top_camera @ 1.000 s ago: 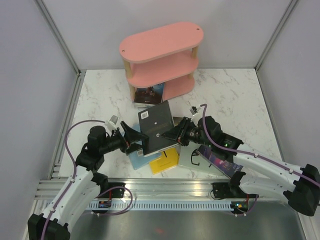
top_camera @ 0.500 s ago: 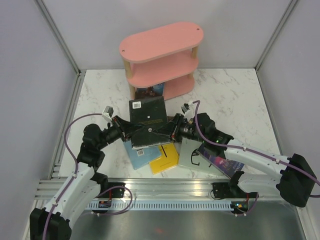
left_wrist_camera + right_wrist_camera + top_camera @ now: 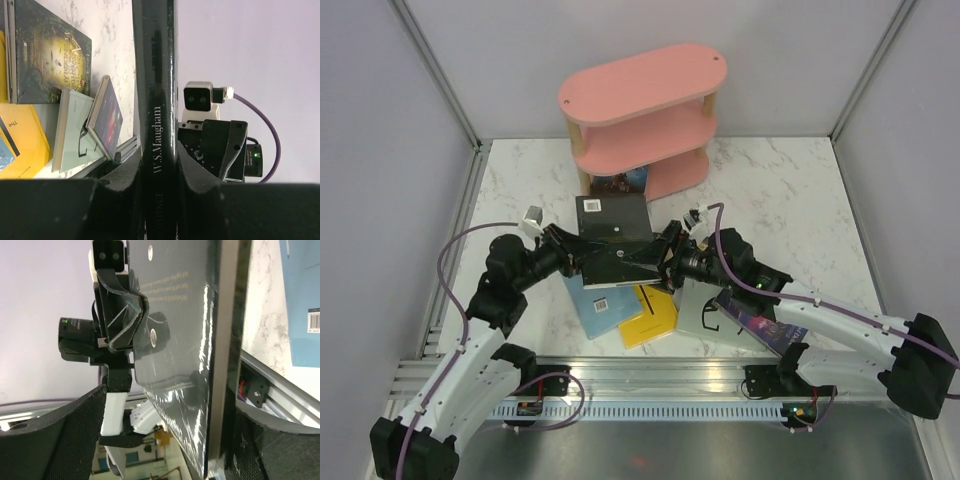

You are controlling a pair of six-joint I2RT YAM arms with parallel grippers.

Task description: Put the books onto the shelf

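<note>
Two tools: both on one black book (image 3: 615, 235), which is off the surface (image 3: 790, 190) over its middle, between the shelf and the loose pile.
Left tool (image 3: 584, 258): clamped on the black book. Left wrist view shows the left tool (image 3: 159, 155) with one finger pressed to each side of the spine (image 3: 159, 100), lettering "W.S. Maugham".
Right tool (image 3: 656, 262): jaws spread wide. Right wrist view shows the right tool (image 3: 167, 400) with the black book (image 3: 190, 340) passing between the fingers, close to one finger and clear of the other. No pinch visible.
Book pose: cover faces up and slightly toward the near edge in the top view, barcode end toward the shelf.
Shelf (image 3: 640, 85): pink, three tiers, at the far edge, middle.
Shelved so far: dark-art book (image 3: 605, 187) and a second blue-cover book (image 3: 635, 178) at the left end of the lowest tier, poking out toward the near edge. Can't tell whether they sit on the board or the surface.
Near-edge pile, left to right: blue book (image 3: 600, 305), yellow book (image 3: 652, 318), pale grey-green book (image 3: 705, 312), purple book (image 3: 760, 322), the last partly under the right arm.
Left wrist extras: green-gold book (image 3: 47, 52) flat beside the yellow one; purple book (image 3: 107, 117) tilted, one edge resting on the pale grey-green book (image 3: 75, 130).
</note>
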